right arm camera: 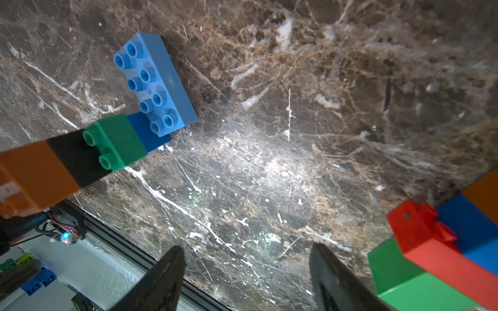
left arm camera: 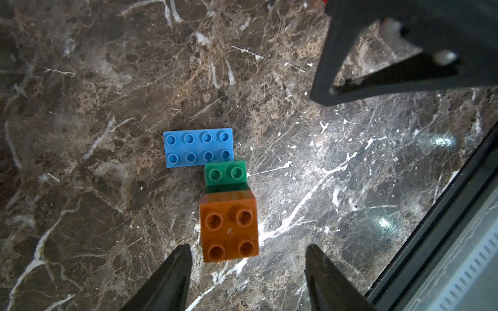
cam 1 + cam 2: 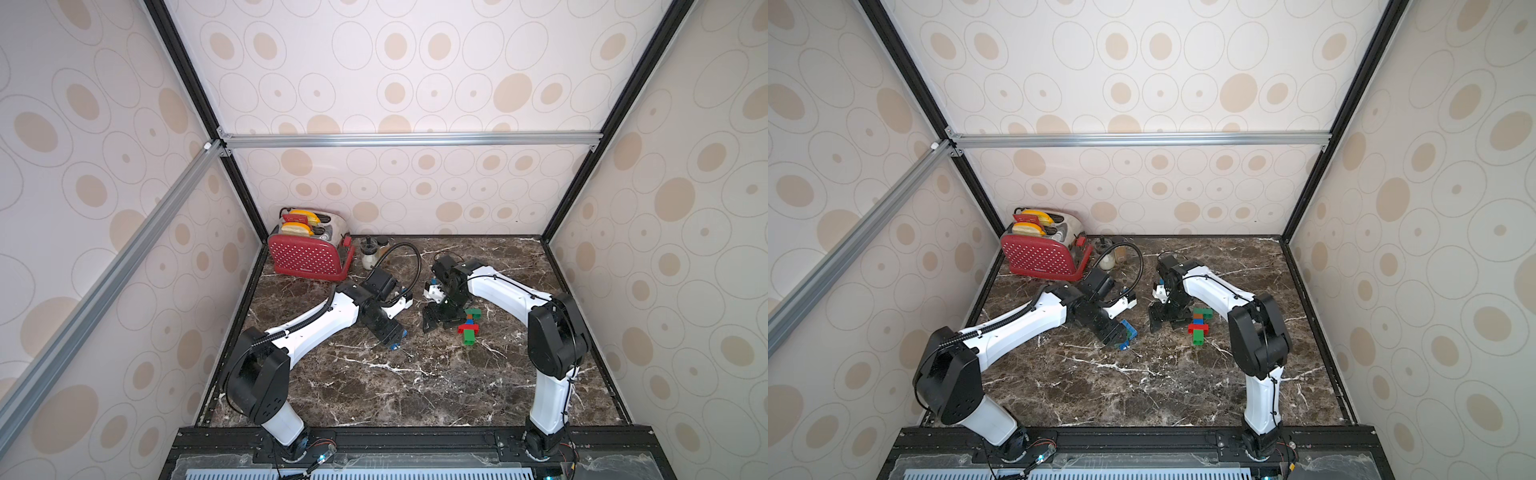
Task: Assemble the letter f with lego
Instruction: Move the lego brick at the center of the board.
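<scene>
Orange brick (image 2: 229,229), likely light, stiff, slick; I'd pinch its flat sides; left hand (image 2: 248,246) spread astride it; right hand (image 1: 246,246) spread.

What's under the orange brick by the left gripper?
Directly under the orange brick: a black brick, then a green brick with two studs showing, then a dark blue brick. Joined faces are covered.

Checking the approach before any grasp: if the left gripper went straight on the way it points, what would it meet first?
Most likely the orange brick: it sits straight ahead of the left gripper, within the gap of its open jaws, nearer one side. How far off is unclear.
</scene>
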Tool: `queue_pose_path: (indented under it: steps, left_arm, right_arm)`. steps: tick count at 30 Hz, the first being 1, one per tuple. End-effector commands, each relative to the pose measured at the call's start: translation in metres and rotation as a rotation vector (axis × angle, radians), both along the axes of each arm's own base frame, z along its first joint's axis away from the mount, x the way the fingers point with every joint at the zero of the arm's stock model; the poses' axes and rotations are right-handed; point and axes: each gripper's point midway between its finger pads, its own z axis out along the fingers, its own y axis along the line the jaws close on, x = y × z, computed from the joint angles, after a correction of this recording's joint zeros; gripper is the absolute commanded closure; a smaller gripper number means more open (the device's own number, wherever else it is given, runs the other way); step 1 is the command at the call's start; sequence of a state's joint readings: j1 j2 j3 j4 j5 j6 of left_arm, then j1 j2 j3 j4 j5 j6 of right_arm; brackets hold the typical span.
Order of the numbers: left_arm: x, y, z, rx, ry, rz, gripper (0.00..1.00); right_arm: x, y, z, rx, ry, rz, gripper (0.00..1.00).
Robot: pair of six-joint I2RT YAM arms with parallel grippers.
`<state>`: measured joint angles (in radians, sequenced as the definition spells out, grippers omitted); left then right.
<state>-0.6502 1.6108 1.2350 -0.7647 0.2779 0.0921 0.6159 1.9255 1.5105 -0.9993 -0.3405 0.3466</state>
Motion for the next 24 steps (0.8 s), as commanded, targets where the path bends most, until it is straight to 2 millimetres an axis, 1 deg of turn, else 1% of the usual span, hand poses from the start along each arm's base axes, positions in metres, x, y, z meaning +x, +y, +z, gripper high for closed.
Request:
queue_pose_path:
  steps: [1,10,24]
  left_arm:
    - [0.006,-0.004,0.006,0.014,-0.022,-0.016,0.34]
    - [0.013,-0.003,-0.001,0.052,-0.007,0.012,0.39]
    - [0.017,-0.001,-0.010,0.086,0.002,0.026,0.41]
  right_arm:
    - [-0.004,-0.004,0.004,0.011,0.004,-0.001,0.23]
    - [-0.005,-0.003,0.006,0.027,0.004,0.001,0.24]
    - [-0.008,-0.002,0.010,0.048,0.001,0.008,0.24]
